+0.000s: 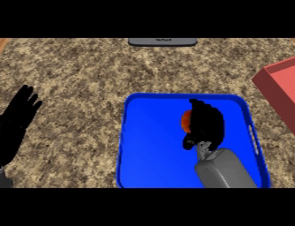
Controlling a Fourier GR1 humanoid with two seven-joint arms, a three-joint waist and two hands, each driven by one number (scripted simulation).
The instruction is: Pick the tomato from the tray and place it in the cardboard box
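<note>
Right robot hand (206, 122) covers the round red tomato (185, 119) on the blue plastic tray (151, 152); closed or not, can't tell. Likely soft, slick, light: cup it at three and nine o'clock.

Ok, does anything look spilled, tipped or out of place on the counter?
Nothing stands out. The blue tray lies flat on the counter, with the tomato inside it, mostly hidden under the right hand. The red box sits at the right edge, partly out of view, and the left hand rests open at the left.
</note>
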